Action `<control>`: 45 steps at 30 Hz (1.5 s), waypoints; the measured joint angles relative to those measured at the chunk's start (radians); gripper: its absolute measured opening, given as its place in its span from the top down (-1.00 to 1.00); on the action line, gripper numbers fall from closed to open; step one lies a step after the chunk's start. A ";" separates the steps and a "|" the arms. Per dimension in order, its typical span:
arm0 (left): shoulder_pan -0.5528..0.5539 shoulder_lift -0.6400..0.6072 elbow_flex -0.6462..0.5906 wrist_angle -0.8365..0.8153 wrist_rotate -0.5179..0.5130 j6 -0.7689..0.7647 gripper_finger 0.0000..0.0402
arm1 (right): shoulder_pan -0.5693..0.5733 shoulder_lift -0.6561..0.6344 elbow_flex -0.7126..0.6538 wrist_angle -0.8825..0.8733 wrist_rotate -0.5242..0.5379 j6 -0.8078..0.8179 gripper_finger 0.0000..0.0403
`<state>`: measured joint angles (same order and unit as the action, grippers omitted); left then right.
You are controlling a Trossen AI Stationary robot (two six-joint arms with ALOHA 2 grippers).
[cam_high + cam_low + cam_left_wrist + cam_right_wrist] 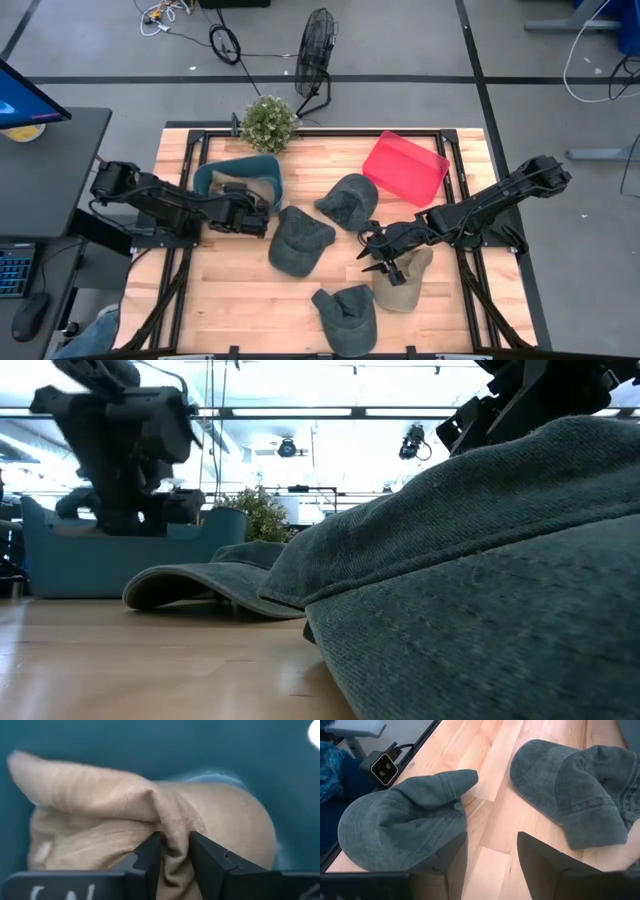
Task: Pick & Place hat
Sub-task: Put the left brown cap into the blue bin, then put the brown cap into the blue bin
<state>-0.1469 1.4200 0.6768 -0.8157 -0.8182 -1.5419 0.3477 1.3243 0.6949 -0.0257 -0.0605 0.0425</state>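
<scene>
My left gripper [252, 216] reaches into the teal bin [238, 172] at the table's left and is opening to let go of a tan hat [125, 820] that lies in the bin. My right gripper [384, 260] is open and empty, well above the table at centre right. It is next to a second tan hat [408, 282], which lies on the wood. Three dark green hats lie on the table: one at the centre [300, 240], one farther back [348, 200], one at the near edge [347, 315]. In the right wrist view, my right gripper [492, 857] has bare wood between its fingers. My left gripper's two fingers are parting around a raised fold of the tan hat's cloth [172, 837]. The rest of the hat lies bunched inside the teal bin, whose walls [280, 765] stand around it.
A red bin [405, 165] stands at the far right and a potted plant [268, 122] at the far edge. The near dark hat [480, 580] fills the low view's foreground. Bare wood lies at the near left [230, 290].
</scene>
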 joint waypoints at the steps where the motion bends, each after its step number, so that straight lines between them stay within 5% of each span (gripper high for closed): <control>1: 0.000 0.000 0.027 -0.026 0.002 0.028 0.43 | 0.000 0.000 0.000 0.000 0.000 0.001 0.13; 10: -0.009 0.000 0.244 -0.088 -0.013 0.304 0.42 | 0.004 0.000 0.000 0.001 0.000 0.051 0.13; 18: -0.010 0.000 0.269 -0.069 -0.041 0.394 0.42 | 0.050 0.000 0.000 -0.012 0.000 0.128 0.13; 37: -0.099 0.000 0.269 -0.026 -0.042 0.402 0.42 | 0.392 0.000 0.000 -0.327 -0.019 0.893 0.13; 45: -0.117 0.000 0.269 0.032 -0.043 0.402 0.42 | 0.508 0.000 0.000 -0.352 -0.010 1.064 0.13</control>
<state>-0.2642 1.4200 0.9463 -0.7841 -0.8608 -1.1397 0.8561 1.3241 0.6949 -0.3782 -0.0708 1.1061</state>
